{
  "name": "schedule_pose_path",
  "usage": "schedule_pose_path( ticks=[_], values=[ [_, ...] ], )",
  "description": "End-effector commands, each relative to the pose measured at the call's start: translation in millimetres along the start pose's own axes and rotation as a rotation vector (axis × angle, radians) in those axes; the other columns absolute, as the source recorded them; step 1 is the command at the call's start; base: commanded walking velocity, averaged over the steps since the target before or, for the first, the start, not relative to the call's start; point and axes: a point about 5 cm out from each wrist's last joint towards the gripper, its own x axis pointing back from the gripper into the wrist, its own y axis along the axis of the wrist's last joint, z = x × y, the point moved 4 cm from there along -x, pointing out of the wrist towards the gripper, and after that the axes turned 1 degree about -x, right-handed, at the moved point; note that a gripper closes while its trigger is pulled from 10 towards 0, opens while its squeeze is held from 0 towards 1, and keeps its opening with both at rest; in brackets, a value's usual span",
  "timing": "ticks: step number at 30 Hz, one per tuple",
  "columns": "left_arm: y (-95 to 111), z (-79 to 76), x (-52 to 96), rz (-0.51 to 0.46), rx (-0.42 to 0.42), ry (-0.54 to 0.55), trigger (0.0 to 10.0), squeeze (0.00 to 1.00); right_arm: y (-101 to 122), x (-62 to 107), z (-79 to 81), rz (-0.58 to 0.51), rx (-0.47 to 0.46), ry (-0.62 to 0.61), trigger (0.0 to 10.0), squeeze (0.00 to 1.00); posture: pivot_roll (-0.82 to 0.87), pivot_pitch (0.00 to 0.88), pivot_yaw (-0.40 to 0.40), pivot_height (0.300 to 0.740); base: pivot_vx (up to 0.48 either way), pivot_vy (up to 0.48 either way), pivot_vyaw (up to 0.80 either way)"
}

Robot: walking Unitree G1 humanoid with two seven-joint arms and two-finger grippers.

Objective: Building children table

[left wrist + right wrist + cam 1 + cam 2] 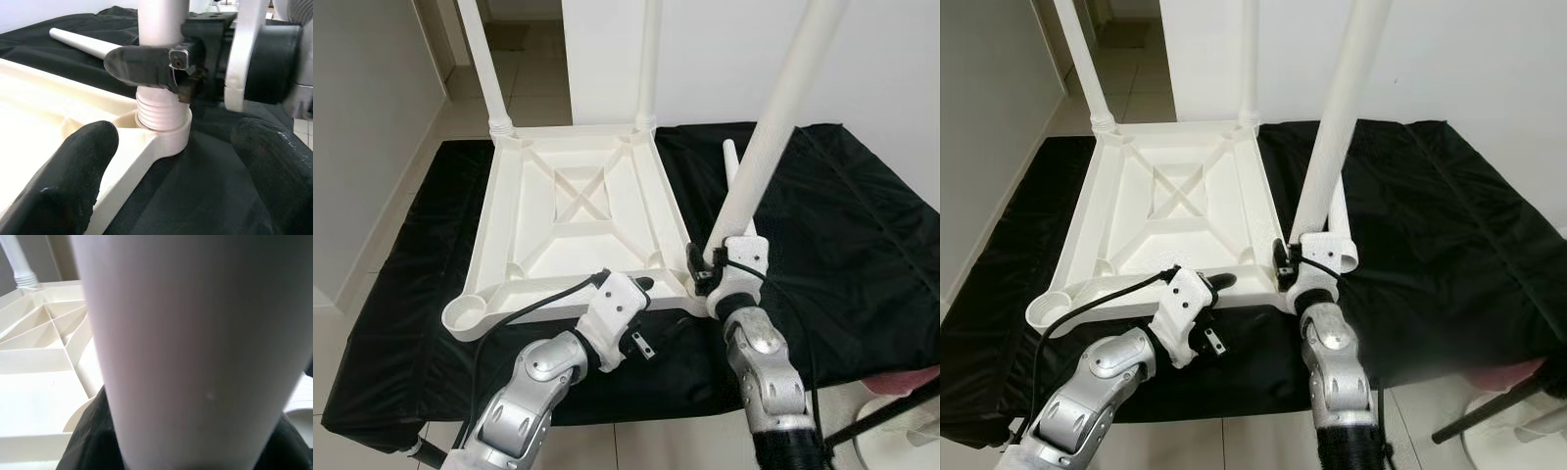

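Closest in, the left gripper (pixel 644 285) is parked at the near edge of the upturned white tabletop (pixel 570 211), fingers (pixel 68 181) spread wide with nothing caught between them. Right beside it, on its right, the right gripper (pixel 703 275) is clamped around a white table leg (pixel 771 122), whose threaded end is seated in the tabletop's near right corner socket (pixel 168 134). Just past that, a loose leg (pixel 78 42) is laid flat on the black cloth (pixel 842 225). Further back, two legs (pixel 485 64) are stood upright in the far corners.
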Motion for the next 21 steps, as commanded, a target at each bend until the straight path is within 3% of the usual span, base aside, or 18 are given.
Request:
schedule_pose_path(
  ticks=[1,4,5,7,8,14,17,19,20,21],
  values=[
    [-3,2.9,0.0,0.016,-0.007,0.031,10.0,0.00,-3,2.9,2.2,0.013,-0.051,-0.022,10.0,0.00,-0.06,0.000,0.019,0.740,0.000,0.000,0.00],
    [-3,2.7,-0.1,0.016,-0.007,0.030,10.0,0.00,0,4.6,0.7,0.002,-0.051,-0.032,10.0,0.00,-0.07,0.007,0.022,0.740,0.000,0.000,0.00],
    [-3,3.6,0.1,0.017,-0.008,0.030,10.0,0.00,3,5.9,-0.7,-0.019,-0.057,-0.017,10.0,0.49,-0.07,0.014,0.026,0.740,0.000,0.000,0.00],
    [-3,3.6,0.1,0.017,-0.008,0.030,10.0,0.00,3,5.9,-0.7,-0.019,-0.057,-0.017,10.0,0.49,-0.07,0.014,0.026,0.740,0.000,0.000,0.00],
    [-4,5.1,0.7,0.019,-0.011,0.030,10.0,0.00,7,7.1,-2.3,-0.043,-0.067,0.014,10.0,1.00,-0.07,0.017,0.027,0.740,0.000,0.000,0.00],
    [-6,9.0,4.0,0.032,-0.026,0.010,10.0,0.00,20,11.5,-12.8,-0.079,-0.053,0.042,10.0,1.00,-0.10,0.036,0.033,0.740,0.000,0.000,0.00],
    [-9,10.0,6.9,0.048,-0.008,-0.081,10.0,0.00,24,14.0,-31.5,-0.094,-0.013,0.082,10.0,1.00,-0.11,0.034,0.053,0.740,0.000,0.000,0.00],
    [-9,9.2,7.5,0.050,-0.003,-0.091,10.0,0.00,24,14.8,-32.7,-0.093,-0.013,0.087,10.0,1.00,-0.11,0.032,0.056,0.740,0.000,0.000,0.00],
    [-10,8.4,9.4,0.054,0.009,-0.109,10.0,0.00,22,16.0,-33.7,-0.090,-0.008,0.120,10.0,0.17,-0.11,0.028,0.058,0.740,0.000,0.000,0.00],
    [-9,8.0,11.5,0.054,0.022,-0.123,10.0,0.00,19,16.9,-33.1,-0.070,-0.049,0.178,10.0,0.00,-0.11,0.032,0.058,0.740,0.000,0.000,0.00]
  ],
)
